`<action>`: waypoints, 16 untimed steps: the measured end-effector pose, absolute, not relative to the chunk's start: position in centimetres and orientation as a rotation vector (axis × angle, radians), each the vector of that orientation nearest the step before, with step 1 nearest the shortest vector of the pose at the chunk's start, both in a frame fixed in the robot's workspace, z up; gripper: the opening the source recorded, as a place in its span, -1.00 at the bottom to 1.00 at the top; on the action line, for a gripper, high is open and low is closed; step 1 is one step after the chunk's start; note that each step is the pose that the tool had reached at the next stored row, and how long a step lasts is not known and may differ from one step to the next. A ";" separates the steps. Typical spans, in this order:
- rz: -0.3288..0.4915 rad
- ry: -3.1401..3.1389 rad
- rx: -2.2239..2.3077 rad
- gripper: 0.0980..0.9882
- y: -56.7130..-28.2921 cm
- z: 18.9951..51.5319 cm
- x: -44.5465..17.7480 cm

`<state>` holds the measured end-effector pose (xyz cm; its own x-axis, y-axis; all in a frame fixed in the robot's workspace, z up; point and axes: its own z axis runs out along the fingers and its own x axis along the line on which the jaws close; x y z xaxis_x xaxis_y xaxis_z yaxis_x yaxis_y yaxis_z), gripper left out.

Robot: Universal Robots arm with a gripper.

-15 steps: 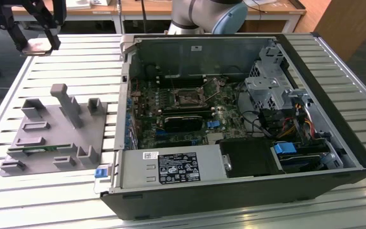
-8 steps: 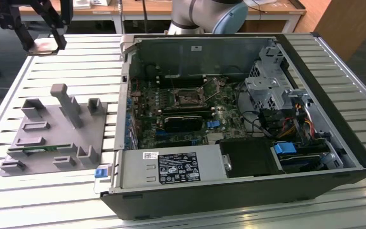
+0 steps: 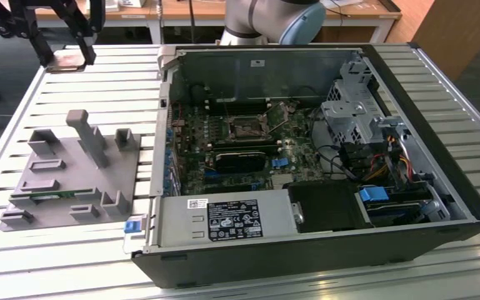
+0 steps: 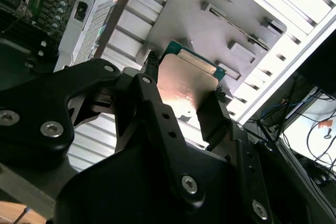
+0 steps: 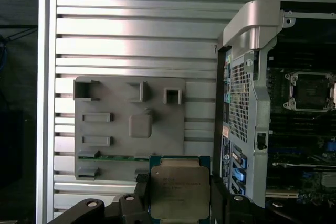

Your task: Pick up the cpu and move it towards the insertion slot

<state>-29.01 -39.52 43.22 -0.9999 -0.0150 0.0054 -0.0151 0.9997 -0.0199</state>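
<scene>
gripping the cpu (image 5: 179, 191) by opposite edges, fingers (image 5: 217, 195) closed.

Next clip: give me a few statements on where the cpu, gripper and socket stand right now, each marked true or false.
1. The gripper holds the cpu between its jaws. True.
2. The cpu already sits in the insertion slot. False: it is lifted clear, away from the computer case.
3. The grey fixture plate lies on the slatted table beside the case. True.
4. The insertion slot is covered by a fan. False: the socket lies exposed.
5. In the exterior view the gripper hangs over the case. False: it hangs above the table at the exterior view's left.
</scene>
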 end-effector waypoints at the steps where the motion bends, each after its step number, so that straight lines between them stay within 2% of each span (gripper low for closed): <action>1: 0.031 -3.136 0.024 0.00 -39.5 43.2 -28.9; 16: 0.033 -3.135 0.024 0.00 -39.4 43.2 -26.8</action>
